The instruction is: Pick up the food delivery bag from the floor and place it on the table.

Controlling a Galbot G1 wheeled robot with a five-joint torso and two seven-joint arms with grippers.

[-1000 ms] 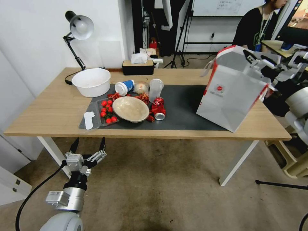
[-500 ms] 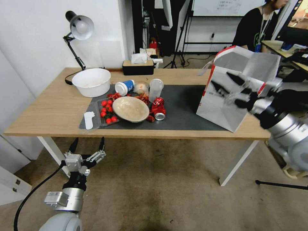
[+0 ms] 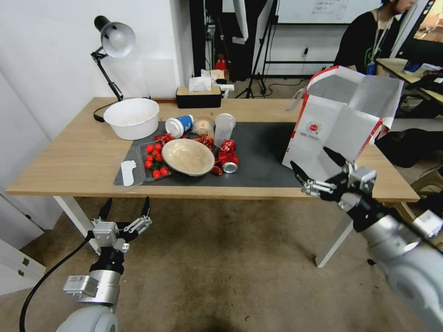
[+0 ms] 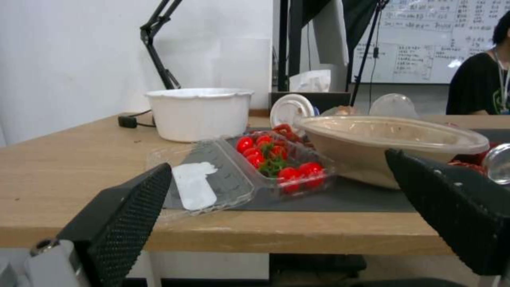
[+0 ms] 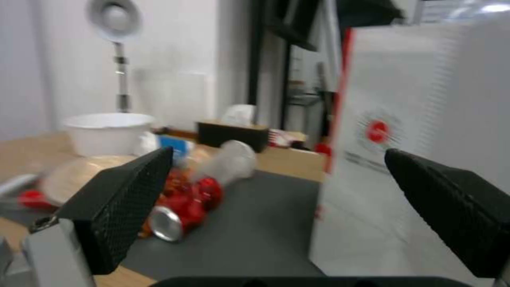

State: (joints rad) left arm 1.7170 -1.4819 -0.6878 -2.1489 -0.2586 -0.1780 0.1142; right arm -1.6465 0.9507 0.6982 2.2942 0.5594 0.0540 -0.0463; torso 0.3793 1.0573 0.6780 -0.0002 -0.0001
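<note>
My right gripper hangs wide open and empty, just before the food delivery bag standing on the table; my left gripper waits open below the table's edge.

A light-wood desk on white legs is covered mid-top by a dark grey mat. The food delivery bag is stood upright at its right end; a white bowl, a tissue box and a lamp base are set on the bare wood.

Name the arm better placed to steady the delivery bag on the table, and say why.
Right. The right gripper hangs open at the table's front edge, just in front of the food delivery bag. The left gripper hangs open below the front edge at the left end.
</note>
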